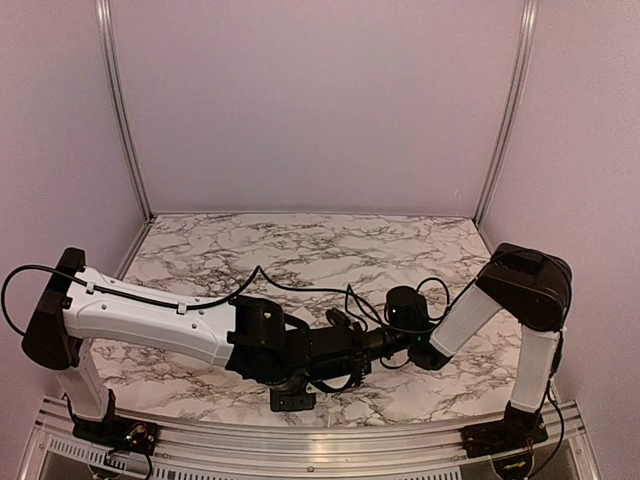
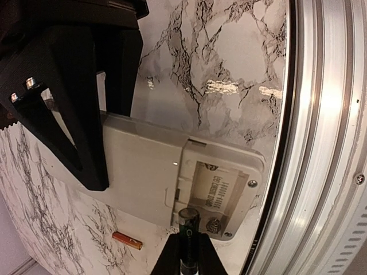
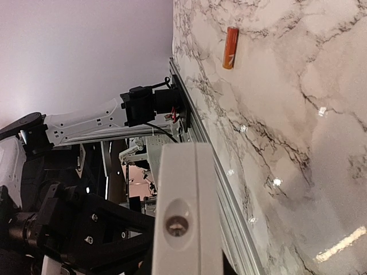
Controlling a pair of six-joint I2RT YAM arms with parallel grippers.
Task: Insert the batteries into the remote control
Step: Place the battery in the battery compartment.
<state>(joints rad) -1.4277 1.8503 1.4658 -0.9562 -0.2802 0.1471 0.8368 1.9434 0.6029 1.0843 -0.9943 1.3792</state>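
Left wrist: right gripper (image 2: pixel 103 143) clamped on remote control (image 2: pixel 143 166); left gripper (image 2: pixel 186 259) pinches dark battery (image 2: pixel 187 220) at compartment (image 2: pixel 223 192).

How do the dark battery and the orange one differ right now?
The dark battery is pinched in the left gripper; the orange battery lies loose on the marble table. The dark battery's tip sits at the open compartment of the remote control; the orange battery lies flat beside the remote. Both are slim cylinders, neither yet seated.

walls (image 1: pixel 320 100): pale lilac | tabletop (image 1: pixel 300 250): marble-patterned | edge rail (image 1: pixel 300 440): aluminium
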